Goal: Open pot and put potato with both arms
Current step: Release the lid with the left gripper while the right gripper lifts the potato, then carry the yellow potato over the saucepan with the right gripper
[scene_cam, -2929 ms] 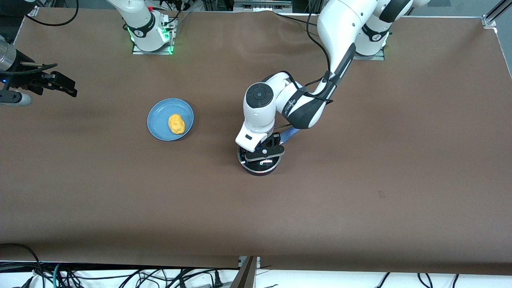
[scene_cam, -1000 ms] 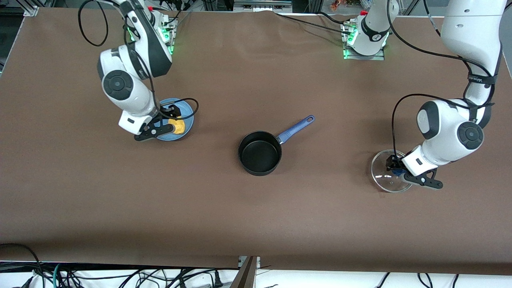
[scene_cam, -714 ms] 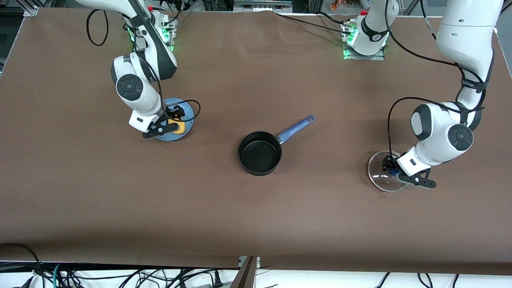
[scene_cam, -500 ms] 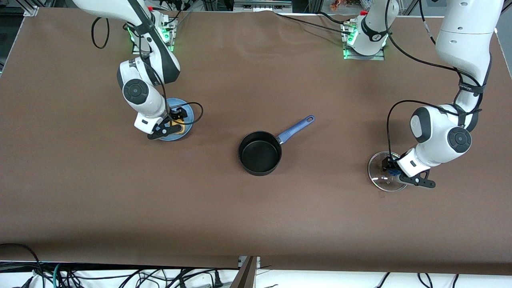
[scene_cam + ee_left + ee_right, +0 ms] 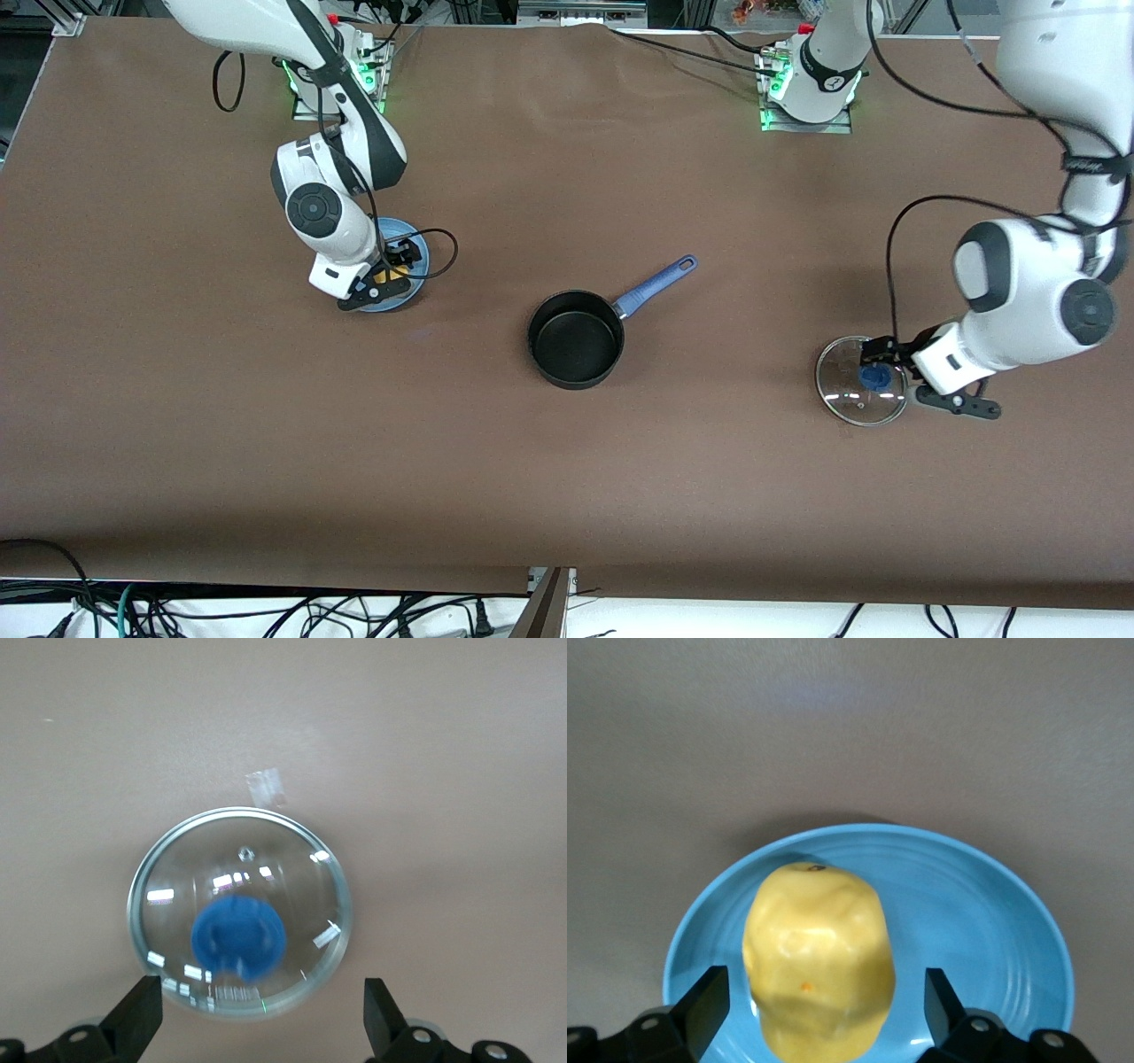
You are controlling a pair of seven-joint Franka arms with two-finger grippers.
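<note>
The black pot stands open in the middle of the table, with its blue handle pointing toward the left arm's base. Its glass lid lies flat on the table toward the left arm's end, blue knob up; it also shows in the left wrist view. My left gripper hovers over the lid, open and empty. The potato lies on the light-blue plate. My right gripper is low over the plate, open, with one finger on each side of the potato.
Brown table cloth all round. Cables trail from both wrists, and one loops over the plate's rim. The arm bases stand at the table's edge farthest from the front camera.
My left gripper has opened, let go of the lid's knob and lifted off toward the left arm's end. My right gripper has moved down over the plate and now straddles the potato.
</note>
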